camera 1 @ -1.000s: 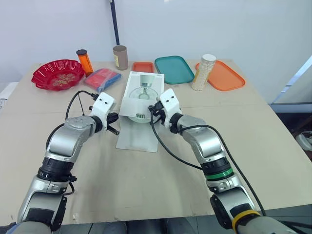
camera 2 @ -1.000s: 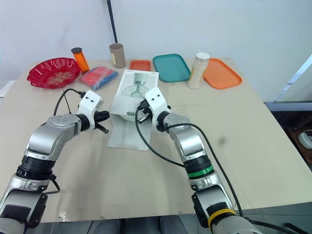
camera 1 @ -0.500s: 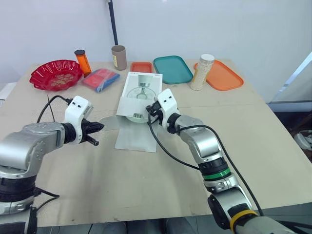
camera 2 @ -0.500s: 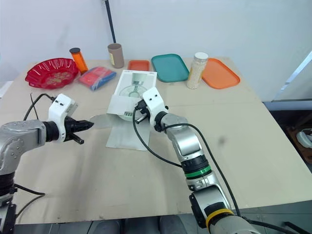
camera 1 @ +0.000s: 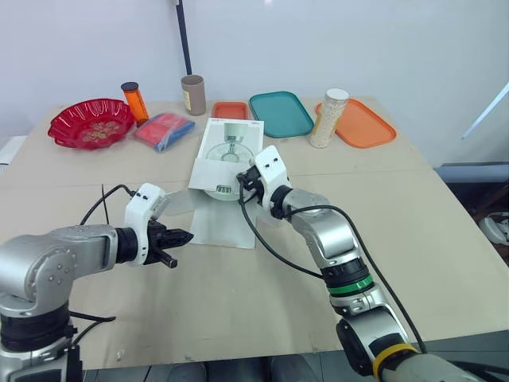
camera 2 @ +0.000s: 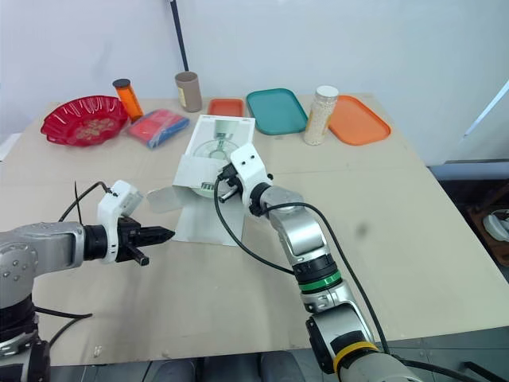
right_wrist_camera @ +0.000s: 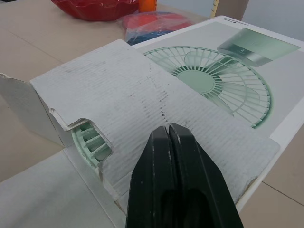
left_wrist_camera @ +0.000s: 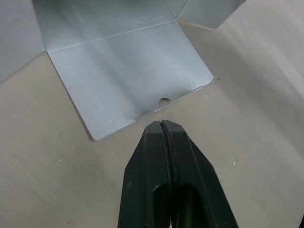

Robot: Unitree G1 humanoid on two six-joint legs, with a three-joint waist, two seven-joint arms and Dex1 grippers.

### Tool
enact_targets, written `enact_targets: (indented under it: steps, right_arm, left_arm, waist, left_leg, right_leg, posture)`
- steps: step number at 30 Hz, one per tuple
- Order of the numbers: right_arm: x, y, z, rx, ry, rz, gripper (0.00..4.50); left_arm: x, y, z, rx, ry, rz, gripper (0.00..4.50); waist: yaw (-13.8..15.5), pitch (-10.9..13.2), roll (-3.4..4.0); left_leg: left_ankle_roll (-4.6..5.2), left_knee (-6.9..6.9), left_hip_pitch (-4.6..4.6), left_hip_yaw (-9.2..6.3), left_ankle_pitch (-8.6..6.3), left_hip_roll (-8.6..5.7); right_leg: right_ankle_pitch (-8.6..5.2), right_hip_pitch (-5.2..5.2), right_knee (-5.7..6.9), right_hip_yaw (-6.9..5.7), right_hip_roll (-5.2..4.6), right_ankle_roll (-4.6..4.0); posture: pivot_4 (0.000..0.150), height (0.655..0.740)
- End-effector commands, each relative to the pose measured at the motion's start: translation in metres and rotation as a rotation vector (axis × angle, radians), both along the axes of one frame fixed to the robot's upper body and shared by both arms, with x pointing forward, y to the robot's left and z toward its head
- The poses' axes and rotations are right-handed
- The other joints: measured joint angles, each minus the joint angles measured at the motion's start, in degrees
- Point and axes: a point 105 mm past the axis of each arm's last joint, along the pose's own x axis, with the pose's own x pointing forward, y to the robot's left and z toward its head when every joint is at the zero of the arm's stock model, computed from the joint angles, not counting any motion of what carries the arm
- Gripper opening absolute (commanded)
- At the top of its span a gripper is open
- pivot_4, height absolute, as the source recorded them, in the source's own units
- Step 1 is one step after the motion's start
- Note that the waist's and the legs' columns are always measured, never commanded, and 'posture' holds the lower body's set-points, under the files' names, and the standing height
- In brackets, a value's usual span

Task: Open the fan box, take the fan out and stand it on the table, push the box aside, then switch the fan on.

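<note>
Left tool (camera 1: 184, 236), pinched shut on nothing, hovers low over the surface (camera 1: 238, 302) just short of the bottom flap (camera 1: 227, 223), which lies flat toward the robot. It is moving, clear of the opening. Right tool (right_wrist_camera: 168, 129), also closed and empty, sits at the raised top flap (right_wrist_camera: 142, 95), seemingly touching it, probably to steady the box (camera 1: 231, 143). Inside the mouth the fan (right_wrist_camera: 90, 140) shows its green grille. The box lies flat, its long axis running away from the robot and its mouth facing it.
</note>
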Motion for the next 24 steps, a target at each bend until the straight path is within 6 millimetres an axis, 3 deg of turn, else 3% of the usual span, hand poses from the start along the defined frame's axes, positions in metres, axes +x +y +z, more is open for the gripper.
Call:
enact_targets:
  steps: [1, 7, 8, 10, 17, 20, 24]
  right_arm:
    - [-0.002, 0.003, -0.021, -0.032, 0.073, 0.005, 0.03]
    - [-0.003, 0.004, -0.020, -0.036, 0.071, 0.009, 0.00]
    - [-0.003, 0.004, -0.020, -0.036, 0.071, 0.010, 0.00]
    - [-0.003, 0.005, -0.020, -0.034, 0.072, 0.011, 0.00]
    - [-0.004, 0.006, -0.020, -0.036, 0.073, 0.011, 0.00]
    - [-0.004, 0.006, -0.020, -0.040, 0.071, 0.007, 0.00]
    - [-0.004, 0.005, -0.020, -0.044, 0.071, 0.007, 0.00]
  left_arm:
    - [0.012, -0.011, 0.002, -0.124, -0.034, 0.091, 0.00]
    - [0.023, -0.026, 0.002, -0.318, -0.024, 0.175, 1.57]
    - [0.028, -0.027, 0.001, -0.356, -0.017, 0.215, 2.08]
    - [0.039, -0.027, -0.002, -0.443, -0.009, 0.285, 2.55]
    - [0.050, -0.034, -0.001, -0.607, 0.018, 0.331, 2.55]
    - [0.053, -0.026, -0.009, -0.621, 0.020, 0.385, 2.55]
    - [0.059, -0.028, -0.011, -0.642, 0.020, 0.425, 3.57]
  waist:
    - [0.04, -0.02, -0.02]
    - [0.03, -0.06, -0.08]
    - [0.03, -0.06, -0.09]
    - [0.12, -0.07, -0.09]
    - [0.13, -0.11, -0.16]
    - [0.12, -0.11, -0.16]
    - [0.16, -0.11, -0.17]
  left_leg:
    - [-0.01, 0.00, 0.01, 0.01, 0.01, -0.01]
    - [-0.01, -0.01, 0.03, 0.02, 0.00, 0.02]
    - [-0.01, -0.01, 0.03, 0.03, 0.01, 0.01]
    - [-0.01, -0.01, 0.03, 0.03, 0.01, -0.02]
    - [-0.03, -0.01, 0.03, 0.04, 0.01, -0.01]
    - [-0.03, -0.01, 0.03, 0.03, 0.01, -0.01]
    - [-0.04, -0.01, 0.04, 0.03, 0.02, -0.01]
  right_leg:
    - [0.02, 0.02, -0.02, 0.00, -0.01, -0.02]
    - [0.03, 0.03, -0.04, 0.01, 0.02, -0.03]
    - [0.03, 0.03, -0.04, 0.00, 0.00, -0.03]
    - [0.03, 0.05, -0.04, 0.00, -0.02, -0.03]
    - [0.04, 0.06, -0.09, 0.00, -0.01, -0.02]
    - [0.04, 0.06, -0.09, -0.01, -0.01, -0.02]
    - [0.04, 0.07, -0.09, 0.00, -0.01, -0.02]
  posture:
    - [0.150, 0.7400]
    - [0.150, 0.7400]
    - [0.150, 0.7400]
    - [0.150, 0.7400]
    - [0.150, 0.7400]
    - [0.150, 0.7400]
    - [0.150, 0.7400]
